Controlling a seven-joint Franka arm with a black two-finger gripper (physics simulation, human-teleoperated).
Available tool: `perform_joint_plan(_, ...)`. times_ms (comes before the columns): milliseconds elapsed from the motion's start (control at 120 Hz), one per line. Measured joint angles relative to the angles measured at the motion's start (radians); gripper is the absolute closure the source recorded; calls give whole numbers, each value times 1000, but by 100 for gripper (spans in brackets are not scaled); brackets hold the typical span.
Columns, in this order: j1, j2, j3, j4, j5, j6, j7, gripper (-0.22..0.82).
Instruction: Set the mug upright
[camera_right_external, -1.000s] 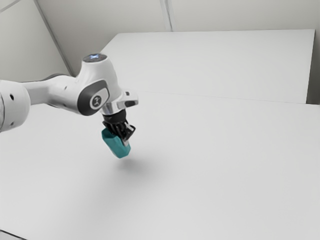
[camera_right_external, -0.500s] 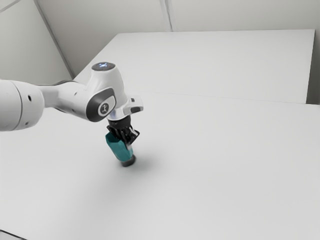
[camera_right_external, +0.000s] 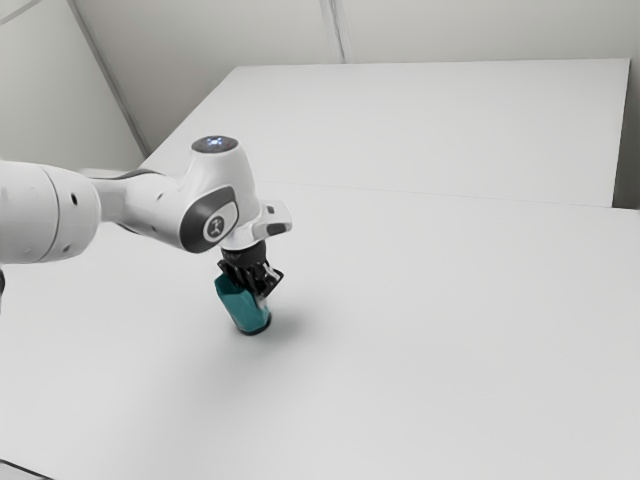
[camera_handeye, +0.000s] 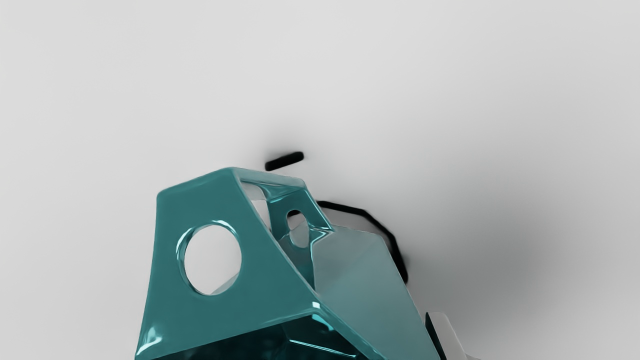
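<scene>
As the mug is lowered toward the table, it's pinched between the fingers. Upright placement is apparently neared!

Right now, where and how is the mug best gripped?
Probably by the flat side wall near its rim, coming from above. The mug leans with its open mouth upward, and that facet is broad and unbroken. The panel with the round hole looks a poorer hold.

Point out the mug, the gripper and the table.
Mug (camera_handeye: 265, 295): wrist view, on its holed teal face.
Gripper (camera_right_external: 258, 291): exterior view, midway between its fingertips.
Table (camera_right_external: 440, 330): exterior view, bare top.
</scene>
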Motion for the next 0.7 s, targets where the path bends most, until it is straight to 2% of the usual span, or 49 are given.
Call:
perform_joint_plan(108,0,1,0,-1,-3,7,-3,75)
perform_joint_plan(542,1,-3,-1,5,-15,14,-2,44)
perform_joint_plan(700,0,-19,-1,10,-15,12,-1,36)
